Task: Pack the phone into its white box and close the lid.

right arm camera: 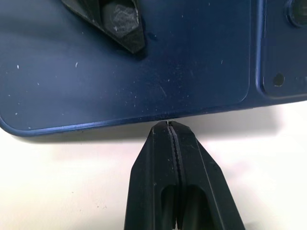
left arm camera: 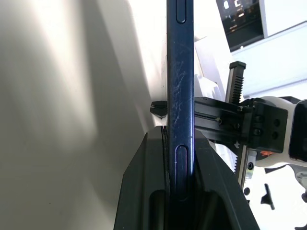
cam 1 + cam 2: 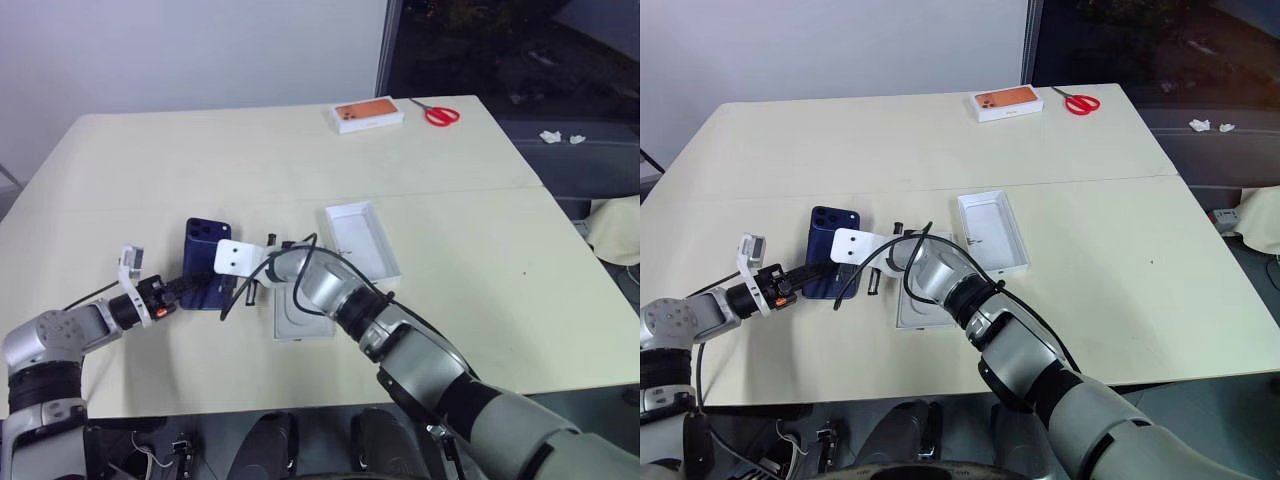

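A: Left claw (image 2: 178,158): how is it seen to stand?

B: Its two black fingers (image 2: 144,191) are pressed against the flat faces of the phone (image 2: 180,72), one on each side, so the dark blue handset is pinched by its thin body. In the left wrist view the phone's edge, with its side buttons, rises straight up from between the fingers.

A: And the right claw (image 1: 169,125)?

B: Its fingers are drawn fully together, with nothing gripped between them. The joined tip is set against the long edge of the phone, right at the line where the edge meets the counter (image 1: 57,182). The camera cluster is seen off to one side of that tip, toward the phone's far corner.

A: Where is the phone placed with respect to both claws?

B: It lies between them in the head views (image 3: 205,245): the left claw (image 3: 190,288) is on its left long side, and the right claw (image 3: 236,285) is beside it on the opposite long side. Whether the phone is lifted clear of the counter cannot be told.

A: What of the white box (image 3: 300,318)?

B: It is found just past the right claw, partly covered by the right forearm. A pale insert is seen inside it.

A: And the lid (image 3: 362,240)?

B: It rests open side up, farther out beyond the right arm, close to the box but apart from both claws.

A: Anything else on the counter?

B: A white box with an orange top (image 3: 368,113) and red-handled scissors (image 3: 438,114) are seen at the far edge, well apart from both claws.
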Available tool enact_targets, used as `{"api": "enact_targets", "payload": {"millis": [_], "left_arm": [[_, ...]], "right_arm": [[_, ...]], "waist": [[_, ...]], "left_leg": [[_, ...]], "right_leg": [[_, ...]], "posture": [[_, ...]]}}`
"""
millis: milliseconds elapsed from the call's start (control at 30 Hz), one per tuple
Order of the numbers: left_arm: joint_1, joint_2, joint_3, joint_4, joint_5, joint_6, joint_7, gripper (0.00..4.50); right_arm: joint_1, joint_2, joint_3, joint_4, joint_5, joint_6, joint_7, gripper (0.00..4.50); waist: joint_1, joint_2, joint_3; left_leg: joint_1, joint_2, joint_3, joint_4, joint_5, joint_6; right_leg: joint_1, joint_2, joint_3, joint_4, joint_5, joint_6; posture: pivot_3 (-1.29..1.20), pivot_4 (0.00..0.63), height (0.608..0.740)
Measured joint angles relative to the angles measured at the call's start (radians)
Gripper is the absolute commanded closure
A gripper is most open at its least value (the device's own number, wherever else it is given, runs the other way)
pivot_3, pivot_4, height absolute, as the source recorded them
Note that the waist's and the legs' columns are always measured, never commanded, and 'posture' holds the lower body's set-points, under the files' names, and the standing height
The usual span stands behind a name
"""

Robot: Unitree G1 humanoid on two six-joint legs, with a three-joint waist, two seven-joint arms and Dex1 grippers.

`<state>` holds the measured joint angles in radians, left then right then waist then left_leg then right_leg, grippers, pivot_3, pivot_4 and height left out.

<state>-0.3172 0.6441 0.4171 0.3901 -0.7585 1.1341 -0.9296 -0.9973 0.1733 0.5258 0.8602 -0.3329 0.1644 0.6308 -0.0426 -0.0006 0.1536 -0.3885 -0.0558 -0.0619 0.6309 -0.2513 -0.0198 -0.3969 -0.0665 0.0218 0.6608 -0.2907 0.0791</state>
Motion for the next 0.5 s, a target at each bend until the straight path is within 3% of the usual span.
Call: {"api": "enact_targets", "payload": {"millis": [267,500], "left_arm": [[0.025,-0.017,0.055,0.018,-0.059,0.063,0.028,4.49],[0.002,-0.065,0.194,0.047,-0.137,0.154,0.141,4.49]], "right_arm": [[0.028,-0.049,-0.135,-0.185,0.134,0.074,0.101,4.50],[0.096,-0.153,-0.258,-0.468,0.309,0.259,0.220,4.50]], "waist": [[-0.003,0.000,0.000],[-0.002,-0.001,0.000]], "left_leg": [[-0.001,0.001,0.000,0.000,0.000,0.000],[-0.003,0.001,0.000,0.000,0.000,0.000]], "right_leg": [[-0.001,0.000,0.000,0.000,0.000,0.000],[-0.003,0.000,0.000,0.000,0.000,0.000]], "posture": [[0.00,0.150,0.740],[0.00,0.150,0.740]]}}
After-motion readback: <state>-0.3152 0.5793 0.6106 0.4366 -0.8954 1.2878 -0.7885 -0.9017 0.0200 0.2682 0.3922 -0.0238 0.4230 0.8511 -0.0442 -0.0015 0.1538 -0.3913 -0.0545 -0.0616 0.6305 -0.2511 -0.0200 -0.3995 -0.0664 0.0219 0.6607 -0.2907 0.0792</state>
